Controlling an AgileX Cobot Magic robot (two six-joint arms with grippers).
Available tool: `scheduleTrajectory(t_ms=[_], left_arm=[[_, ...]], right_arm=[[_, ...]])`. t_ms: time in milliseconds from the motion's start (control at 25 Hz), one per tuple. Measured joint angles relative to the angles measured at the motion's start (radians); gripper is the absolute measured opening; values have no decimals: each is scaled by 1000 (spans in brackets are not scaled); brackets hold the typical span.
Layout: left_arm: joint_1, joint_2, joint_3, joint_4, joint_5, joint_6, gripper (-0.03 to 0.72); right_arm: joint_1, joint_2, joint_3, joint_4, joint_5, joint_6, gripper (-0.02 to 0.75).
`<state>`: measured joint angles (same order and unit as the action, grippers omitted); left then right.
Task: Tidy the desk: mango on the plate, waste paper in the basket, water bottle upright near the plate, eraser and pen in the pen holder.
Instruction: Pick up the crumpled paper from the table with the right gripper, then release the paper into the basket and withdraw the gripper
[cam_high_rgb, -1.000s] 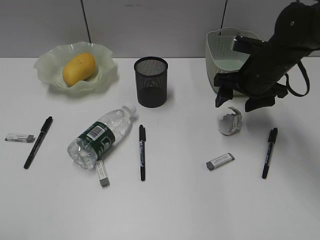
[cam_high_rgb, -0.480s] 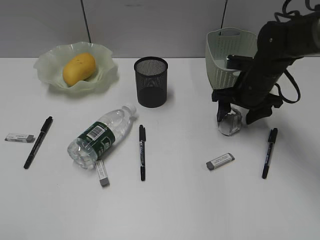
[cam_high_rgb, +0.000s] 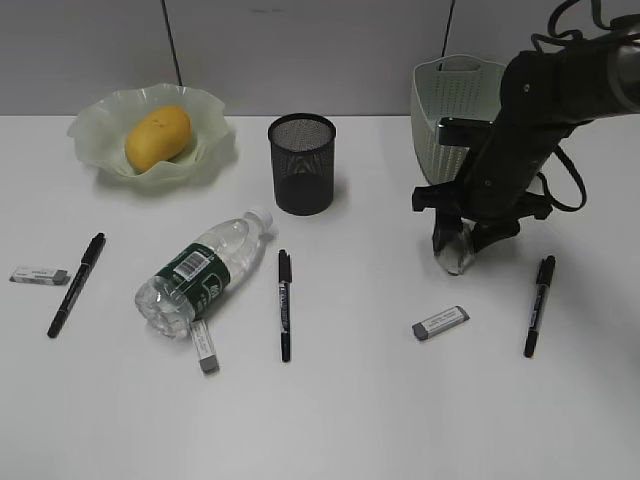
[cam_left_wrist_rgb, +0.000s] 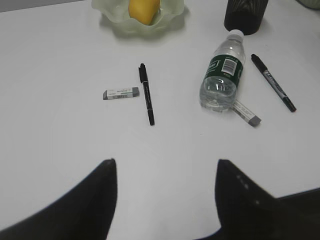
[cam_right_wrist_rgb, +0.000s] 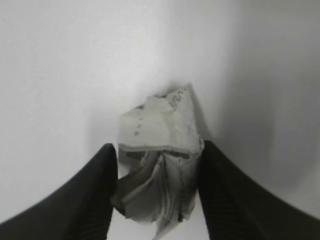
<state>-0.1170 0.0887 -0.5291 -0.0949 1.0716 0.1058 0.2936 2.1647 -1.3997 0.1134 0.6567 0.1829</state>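
With the right gripper half-shut, its fingers touching both sides of the paper, squeeze firmly before lifting toward the basket at the table's back edge

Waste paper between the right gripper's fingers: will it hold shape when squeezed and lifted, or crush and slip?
The waste paper is a loose crumple with open folds, so it will probably compress further as the right gripper squeezes. It looks thin and hollow, likely very light. Its fingers flank both sides on the desk; creased edges should grip rather than slip.
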Motion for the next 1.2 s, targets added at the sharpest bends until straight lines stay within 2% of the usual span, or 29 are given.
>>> scheduleTrajectory(t_ms=[200, 280, 480, 600, 760, 920, 1040, 1200], left_arm=[[0, 0, 0, 0, 0, 0, 468], [0, 0, 0, 0, 0, 0, 468], [0, 0, 0, 0, 0, 0, 467], [0, 0, 0, 0, 0, 0, 467], [0, 0, 0, 0, 0, 0, 467], [0, 0, 0, 0, 0, 0, 462], [0, 0, 0, 0, 0, 0, 461], [0, 0, 0, 0, 0, 0, 456]], right_arm=[[0, 0, -2, 0, -1, 0, 199], [0, 0, -2, 0, -1, 0, 151], [0, 0, -2, 0, 10, -27, 142], [0, 0, -10, 4, 71, -59, 141], [0, -37, -14, 77, 151, -165, 138], [1, -143, -40, 124, 161, -219, 134], [1, -198, -110, 106, 161, -227, 134], [0, -207, -241, -22, 162, -194, 134]])
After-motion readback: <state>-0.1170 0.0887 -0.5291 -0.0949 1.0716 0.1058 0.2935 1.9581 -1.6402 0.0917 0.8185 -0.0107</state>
